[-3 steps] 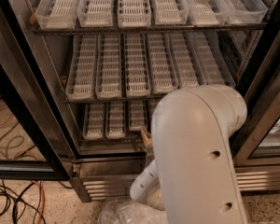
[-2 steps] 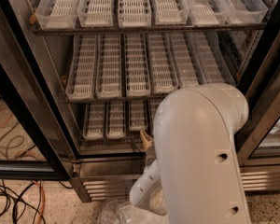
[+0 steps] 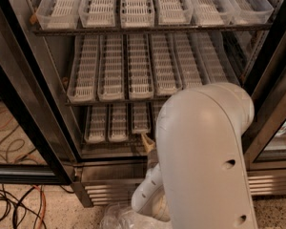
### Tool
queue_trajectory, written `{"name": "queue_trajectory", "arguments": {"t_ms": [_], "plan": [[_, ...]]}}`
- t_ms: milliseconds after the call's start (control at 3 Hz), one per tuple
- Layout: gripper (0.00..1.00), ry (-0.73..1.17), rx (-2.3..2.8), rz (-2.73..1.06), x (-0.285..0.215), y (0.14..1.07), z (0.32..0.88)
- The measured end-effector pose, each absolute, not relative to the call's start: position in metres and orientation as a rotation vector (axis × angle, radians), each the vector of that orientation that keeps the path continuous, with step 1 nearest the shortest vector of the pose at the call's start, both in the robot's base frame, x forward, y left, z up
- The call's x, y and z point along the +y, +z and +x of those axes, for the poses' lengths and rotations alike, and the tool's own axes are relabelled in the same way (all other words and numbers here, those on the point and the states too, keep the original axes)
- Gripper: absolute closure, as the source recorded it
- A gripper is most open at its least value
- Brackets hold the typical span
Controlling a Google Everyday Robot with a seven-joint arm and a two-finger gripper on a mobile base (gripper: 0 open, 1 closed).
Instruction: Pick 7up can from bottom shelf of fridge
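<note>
The fridge stands open in front of me, with three racks of pale slotted trays. The bottom shelf shows three lane trays at the left, and they look empty. The rest of it is hidden behind my white arm. The 7up can is not in view. My gripper shows only as a tan tip poking out from behind the arm, at the front edge of the bottom shelf near its middle lanes.
A black door frame runs diagonally at the left and another at the right. The steel base grille sits below the shelf. Cables lie on the speckled floor at the left. Crumpled clear plastic lies by the arm's base.
Almost nothing. My arm has shifted very slightly, and the trays and shelves stand as before.
</note>
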State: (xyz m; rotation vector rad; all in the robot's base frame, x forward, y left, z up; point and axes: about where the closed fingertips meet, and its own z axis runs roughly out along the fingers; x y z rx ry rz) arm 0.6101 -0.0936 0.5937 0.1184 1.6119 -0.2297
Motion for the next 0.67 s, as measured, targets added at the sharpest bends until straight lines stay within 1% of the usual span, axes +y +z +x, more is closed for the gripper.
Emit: {"name": "queue_trajectory", "arguments": {"t_ms": [667], "plan": [[0.0, -0.273, 1.554, 0.077, -0.0967, 0.6138, 0.6277]]}}
